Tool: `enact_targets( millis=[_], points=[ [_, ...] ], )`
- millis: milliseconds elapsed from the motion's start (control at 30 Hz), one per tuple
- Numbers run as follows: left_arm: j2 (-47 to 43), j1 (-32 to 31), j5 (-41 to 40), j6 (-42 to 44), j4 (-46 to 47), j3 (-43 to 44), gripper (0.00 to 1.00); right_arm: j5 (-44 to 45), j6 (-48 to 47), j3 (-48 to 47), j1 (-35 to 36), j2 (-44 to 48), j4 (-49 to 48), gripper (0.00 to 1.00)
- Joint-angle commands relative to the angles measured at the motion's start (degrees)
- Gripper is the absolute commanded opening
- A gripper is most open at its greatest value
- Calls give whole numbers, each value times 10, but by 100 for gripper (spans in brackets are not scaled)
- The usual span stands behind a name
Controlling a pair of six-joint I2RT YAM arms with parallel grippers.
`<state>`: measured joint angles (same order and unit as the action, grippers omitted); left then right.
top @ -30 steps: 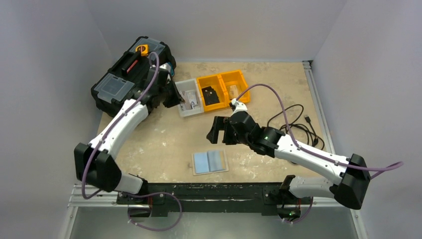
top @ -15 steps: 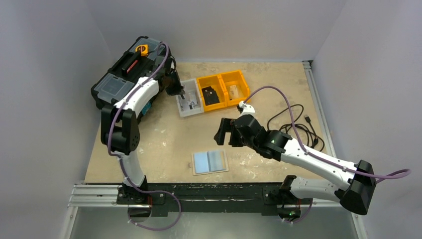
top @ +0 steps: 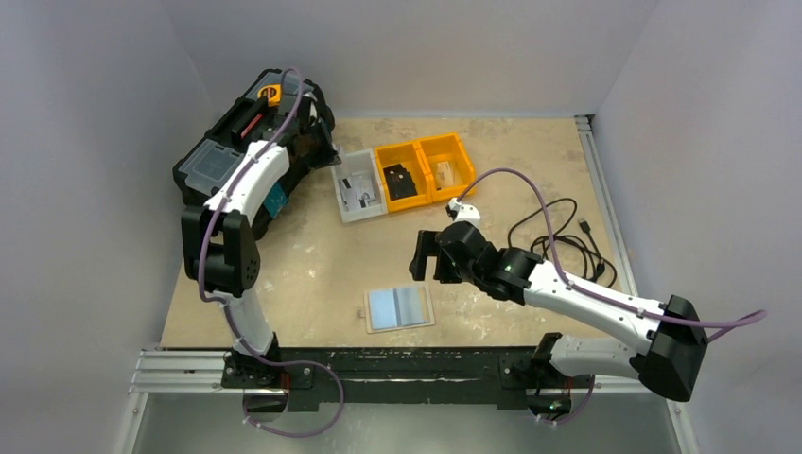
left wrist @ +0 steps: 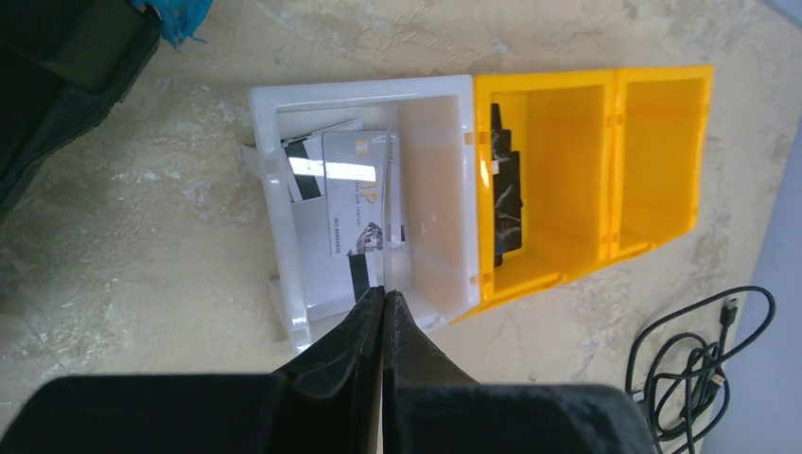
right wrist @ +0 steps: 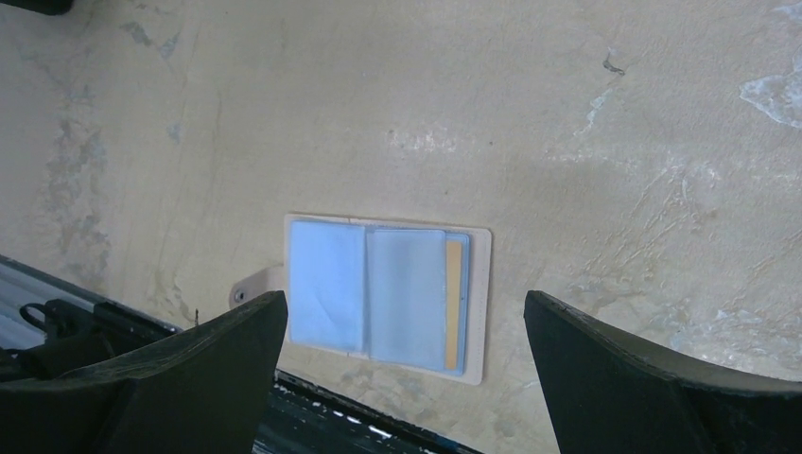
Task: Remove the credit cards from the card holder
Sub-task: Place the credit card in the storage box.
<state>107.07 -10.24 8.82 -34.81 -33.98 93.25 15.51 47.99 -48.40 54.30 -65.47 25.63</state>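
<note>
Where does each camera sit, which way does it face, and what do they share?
Top external: above and behind the arms, looking down on the table; both arms show.
Left wrist: on the left arm, looking down into a white bin of cards; its shut left gripper shows.
Right wrist: on the right arm, looking down at the open card holder; the open right gripper frames it.
Shared: the top view shows bin and holder too.

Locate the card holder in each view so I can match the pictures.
Top external: the card holder lies low centre, slightly left.
Left wrist: not in it.
Right wrist: the holder sits centre frame, slightly low.
Shared landmark: the black rail beside the holder's near edge, also seen in the right wrist view.
</note>
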Motion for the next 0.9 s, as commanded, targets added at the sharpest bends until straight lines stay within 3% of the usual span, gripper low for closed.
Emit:
enact_targets(
  millis=[0, 267, 800, 833, 867],
  points=[
    [-38, 0, 8, 13, 15, 21, 0, -1, -3, -6, -2, -20, -18, 99],
    [-25, 0, 8, 13, 15, -5, 0, -7, -4, -8, -3, -32, -19, 99],
    [63, -30, 11, 13, 17, 34, 0, -14, -7, -17, -3, -51, -42, 99],
    [69, -33, 60, 52, -43, 34, 23, -14, -8, -20, -3, -55, -42, 99],
    [73, -36, 66, 58, -50, 32, 28, -14, -7, -20, -3, -58, -42, 99]
  ],
)
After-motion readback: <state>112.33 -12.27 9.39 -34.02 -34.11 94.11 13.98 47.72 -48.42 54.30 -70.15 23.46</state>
